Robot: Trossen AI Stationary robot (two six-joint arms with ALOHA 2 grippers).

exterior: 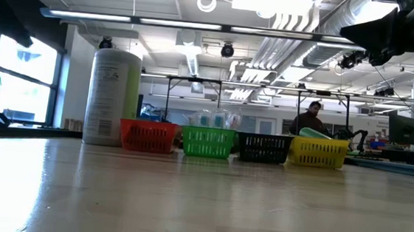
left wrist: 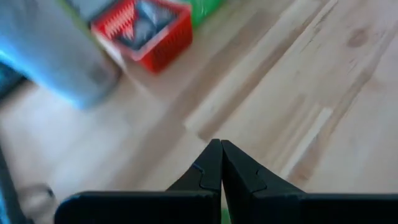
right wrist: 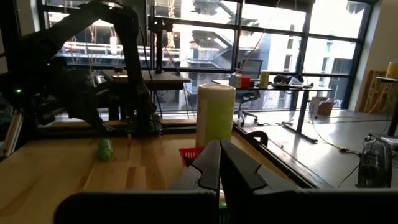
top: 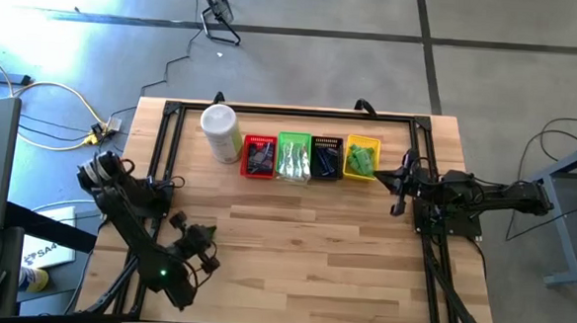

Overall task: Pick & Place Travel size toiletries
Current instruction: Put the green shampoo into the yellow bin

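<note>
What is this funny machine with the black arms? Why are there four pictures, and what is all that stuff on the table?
These are two robot arms working at a wooden table. One picture looks straight down from above. One looks across from table height. The other two come from little cameras on the arms' wrists.

Each arm ends in a two-finger hand. The left hand and the right hand are both pinched shut, and I can see nothing held in them.

At the back of the table stands a tall white canister. Next to it is a row of small baskets: a red basket, a green basket, a black basket and a yellow basket. They hold little travel toiletries.

One small green bottle lies on the table near the left arm.
</note>
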